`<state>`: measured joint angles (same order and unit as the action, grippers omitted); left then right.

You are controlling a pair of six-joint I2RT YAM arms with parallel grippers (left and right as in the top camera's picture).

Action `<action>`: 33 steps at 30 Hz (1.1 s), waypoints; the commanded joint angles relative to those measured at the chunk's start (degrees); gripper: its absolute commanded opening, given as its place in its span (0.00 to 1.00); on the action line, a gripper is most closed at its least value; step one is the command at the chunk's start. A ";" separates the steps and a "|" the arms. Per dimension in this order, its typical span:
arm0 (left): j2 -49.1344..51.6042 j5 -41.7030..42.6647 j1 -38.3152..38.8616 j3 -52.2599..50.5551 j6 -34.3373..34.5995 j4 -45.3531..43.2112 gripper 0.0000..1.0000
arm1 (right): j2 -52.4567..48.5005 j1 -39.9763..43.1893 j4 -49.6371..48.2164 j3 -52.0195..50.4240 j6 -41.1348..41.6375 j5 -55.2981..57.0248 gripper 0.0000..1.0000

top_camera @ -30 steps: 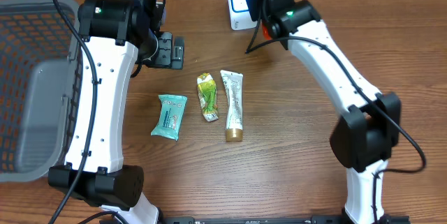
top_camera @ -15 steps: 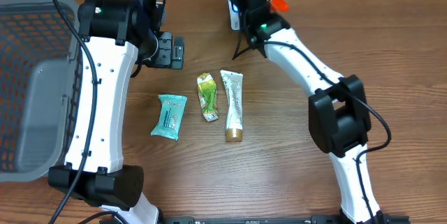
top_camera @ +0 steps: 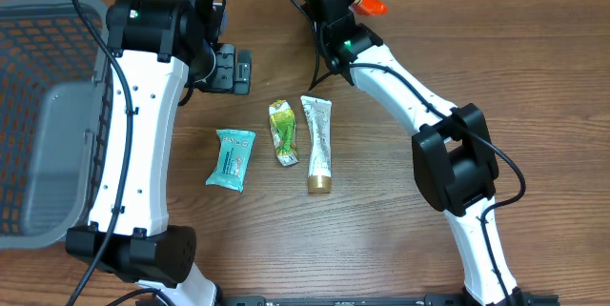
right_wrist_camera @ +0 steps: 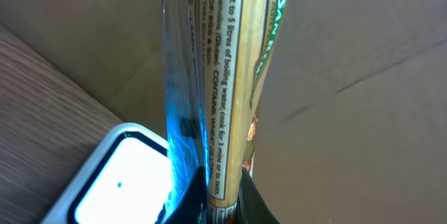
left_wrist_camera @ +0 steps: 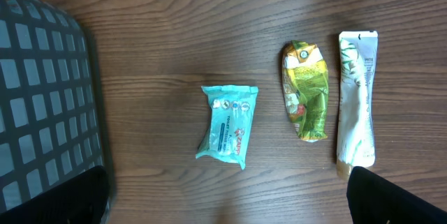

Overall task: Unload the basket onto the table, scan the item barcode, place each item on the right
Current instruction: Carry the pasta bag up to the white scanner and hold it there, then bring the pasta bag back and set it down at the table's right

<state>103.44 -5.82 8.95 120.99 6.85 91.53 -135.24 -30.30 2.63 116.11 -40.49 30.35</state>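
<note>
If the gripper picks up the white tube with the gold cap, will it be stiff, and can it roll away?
The white tube lies flat with a wide crimped end, so it probably will not roll far. Its body looks thin and soft, so it would likely bend or dent under a grip.

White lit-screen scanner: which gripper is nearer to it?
Right. The right gripper, shut on a clear printed packet, is right by the white lit-screen scanner; the left gripper hangs open well off to its left.
</note>
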 commanded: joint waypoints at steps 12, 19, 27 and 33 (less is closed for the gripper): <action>0.44 0.09 -0.31 -0.24 -0.85 -0.09 1.00 | 10.75 -0.07 7.28 2.47 7.21 2.84 0.04; 0.44 0.09 -0.31 -0.24 -0.85 -0.09 1.00 | 26.25 3.85 35.52 2.47 31.67 -11.47 0.04; 0.44 0.07 -0.31 -0.24 -0.85 -0.09 1.00 | 35.06 20.55 66.49 2.32 49.51 -42.73 0.04; 0.44 0.09 -0.31 -0.24 -0.85 -0.09 1.00 | 33.53 35.87 70.25 -11.21 49.53 -56.04 0.04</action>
<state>103.44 -5.82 8.95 120.97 6.85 91.50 -98.96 1.08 75.00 112.75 6.33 -12.34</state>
